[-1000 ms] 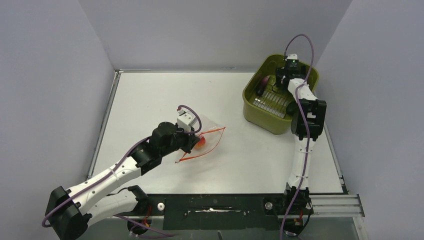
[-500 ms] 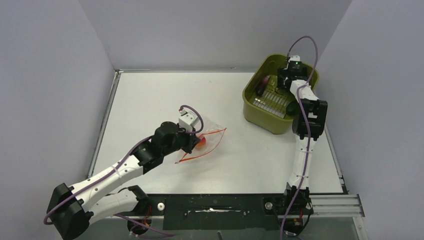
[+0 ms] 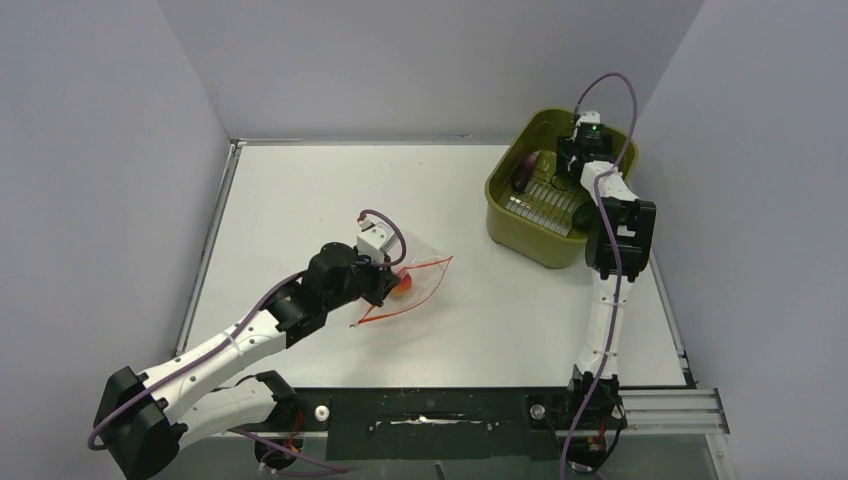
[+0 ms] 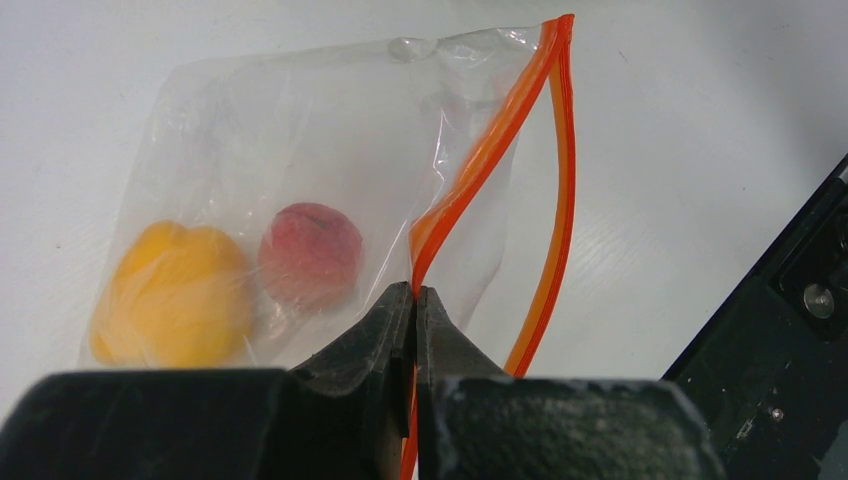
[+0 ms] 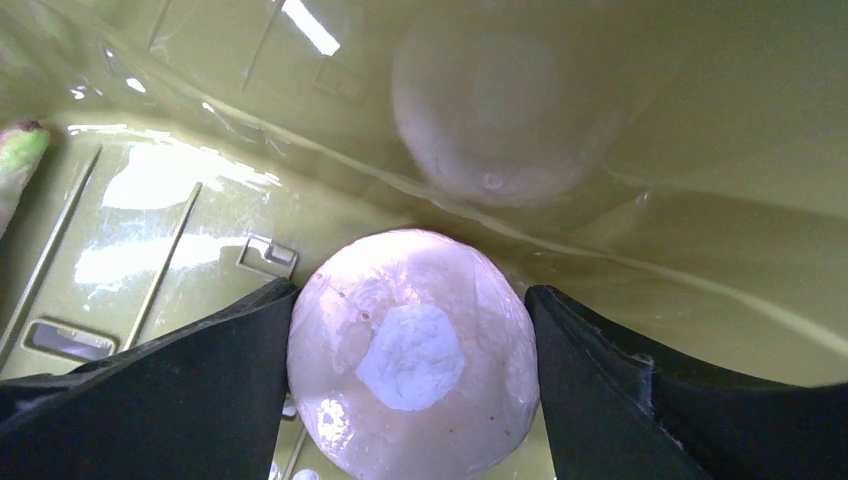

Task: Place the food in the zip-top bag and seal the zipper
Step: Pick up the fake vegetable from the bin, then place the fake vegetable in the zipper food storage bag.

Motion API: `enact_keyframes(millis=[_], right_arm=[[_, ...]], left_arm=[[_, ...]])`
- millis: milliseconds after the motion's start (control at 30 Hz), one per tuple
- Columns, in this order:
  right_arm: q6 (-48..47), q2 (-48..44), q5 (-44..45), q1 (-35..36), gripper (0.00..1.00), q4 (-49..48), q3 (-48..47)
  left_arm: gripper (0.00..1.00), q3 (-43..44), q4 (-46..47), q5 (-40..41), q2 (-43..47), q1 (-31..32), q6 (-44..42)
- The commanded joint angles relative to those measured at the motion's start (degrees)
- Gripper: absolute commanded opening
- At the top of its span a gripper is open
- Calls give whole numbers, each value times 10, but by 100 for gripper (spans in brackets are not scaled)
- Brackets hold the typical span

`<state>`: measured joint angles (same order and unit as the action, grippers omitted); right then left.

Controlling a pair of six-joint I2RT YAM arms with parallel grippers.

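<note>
Clear, crinkly plastic: zip-top bag lies flat on the white table, approx mid-table, well apart from the olive-green basket at the far R corner.

L gripper is at the bag's mouth, jaws pressed tight together and pinching one lip of the zipper. That red-orange strip runs straight from the tips up to the bag's far corner. The other strip bows out to the side, so the mouth gapes and is not sealed.

Inside the bag, at the end away from the mouth, are 2 pcs of food: yellow-orange bell pepper and red-orange round fruit, side by side. Can't tell if they touch.

R arm reaches down into the basket. R gripper is spread wide w/ the pale round slice btwn its black fingers. Each tip sits right at the slice's edge, one per side. Can't tell whether they squeeze it or only flank it. The slice lies flat on the basket floor, just beside a glossy wall that shows its blurred reflection.

A green-tipped piece shows at the wrist view's L edge, too cut off to ID.
</note>
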<state>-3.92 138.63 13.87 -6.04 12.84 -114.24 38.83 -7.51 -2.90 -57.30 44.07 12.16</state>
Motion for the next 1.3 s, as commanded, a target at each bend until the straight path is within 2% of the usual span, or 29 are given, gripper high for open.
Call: enact_keyframes(millis=[0,433,867,1267], right_arm=[[1,-45,-13,-4,69,1,18],[50,-152,-37,-2,62,26,87],[117,-357,-101,13,60,56,237],[155,-566,-134,102,60,65,400]], left_arm=[[0,19,19,-8,7,-4,-8],[0,35,2,-19,-6,-5,9],[0,50,31,-23,5,-9,74],[0,94,22,24,-18,-14,112]])
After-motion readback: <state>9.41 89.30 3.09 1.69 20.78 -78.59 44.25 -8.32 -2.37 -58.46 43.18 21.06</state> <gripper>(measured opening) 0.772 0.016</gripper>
